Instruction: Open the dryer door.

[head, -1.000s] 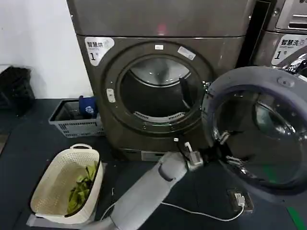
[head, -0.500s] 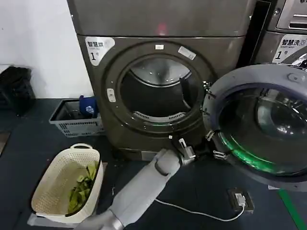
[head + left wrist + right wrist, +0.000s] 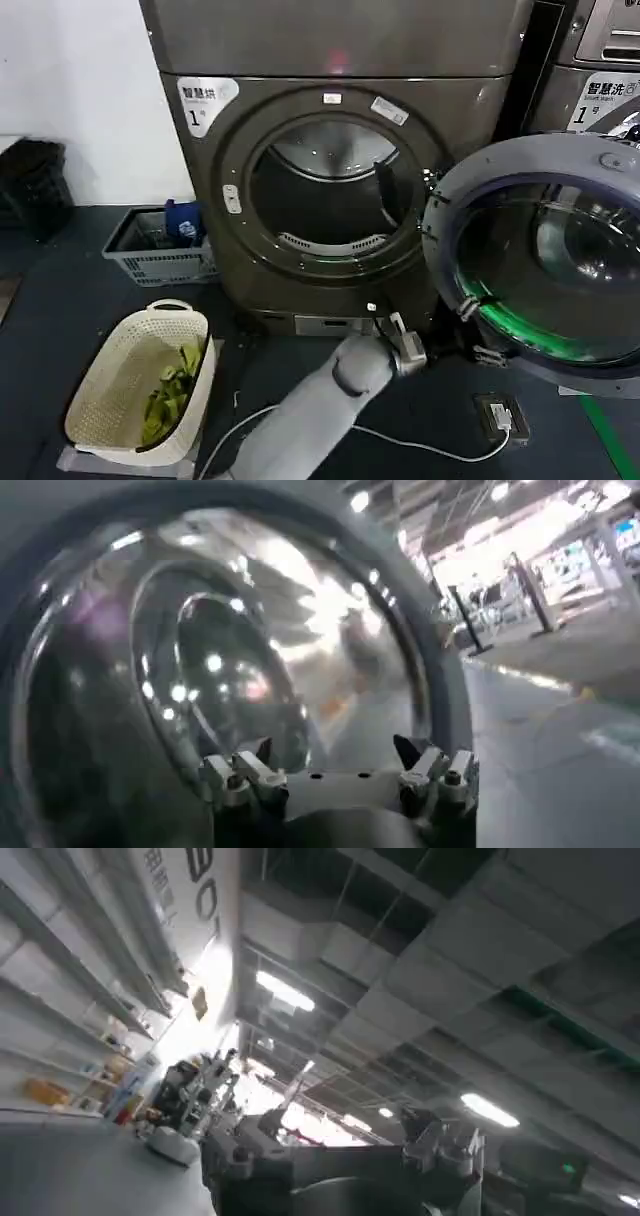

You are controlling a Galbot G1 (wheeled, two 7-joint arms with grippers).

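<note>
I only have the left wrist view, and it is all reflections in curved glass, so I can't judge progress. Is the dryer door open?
Observer: Yes. In the head view, the large round dryer door with the grey plastic inner face and dark glass stands wide open to the right of the exposed round drum opening.
Operator: Where is my left gripper on it?
Observer: The left gripper is at the door's lower inner rim, on the side nearest the machine, fingers apart.
Operator: Anything on the floor nearby?
Observer: A cream perforated plastic basket holding green cloth stands on the floor, left of the left arm.
</note>
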